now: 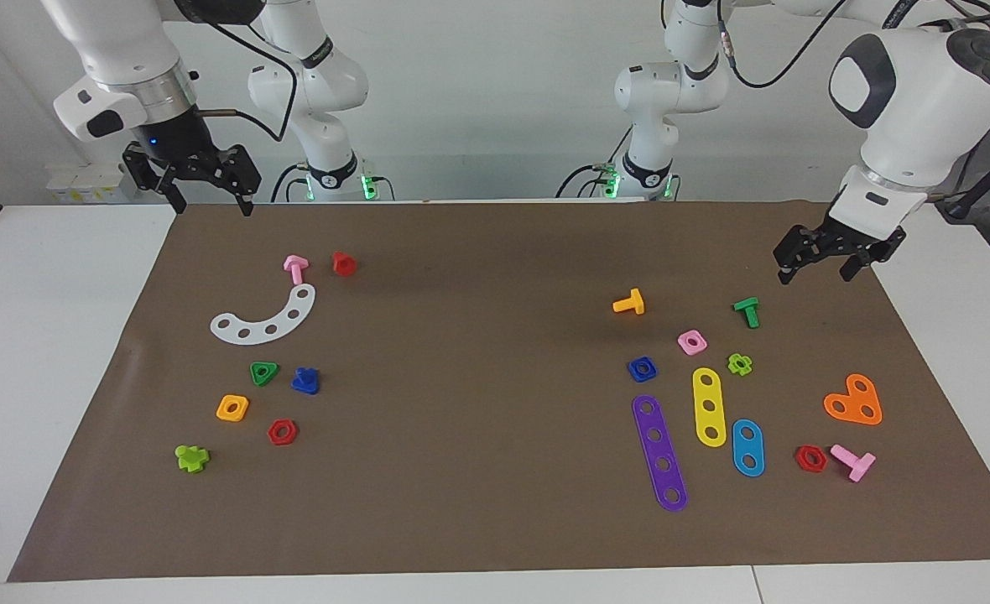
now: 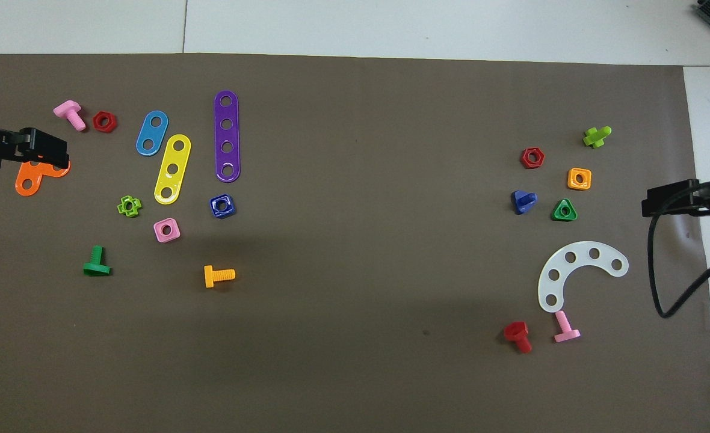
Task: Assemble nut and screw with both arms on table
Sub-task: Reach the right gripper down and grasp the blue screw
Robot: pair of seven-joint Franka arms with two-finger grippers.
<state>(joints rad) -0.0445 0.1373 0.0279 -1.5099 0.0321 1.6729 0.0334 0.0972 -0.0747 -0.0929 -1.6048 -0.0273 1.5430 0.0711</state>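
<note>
The blue square nut [image 1: 642, 368] [image 2: 222, 206] lies flat on the brown mat [image 1: 495, 252] toward the left arm's end, beside the purple strip. The blue screw [image 1: 304, 381] [image 2: 523, 201] lies on its side toward the right arm's end, beside a green triangular nut. My left gripper [image 1: 815, 270] [image 2: 54, 155] is open and empty, raised over the mat's edge at its own end, by the orange heart plate. My right gripper [image 1: 212, 204] [image 2: 653, 204] is open and empty, raised over the mat's edge at its own end. Neither touches any part.
Near the nut lie a pink square nut [image 1: 691, 341], an orange bolt [image 1: 629, 303], a green bolt [image 1: 747, 311] and purple [image 1: 659, 453], yellow and blue strips. Near the screw lie an orange square nut [image 1: 232, 408], a red hex nut [image 1: 282, 432], a white curved strip [image 1: 264, 319], and pink and red bolts.
</note>
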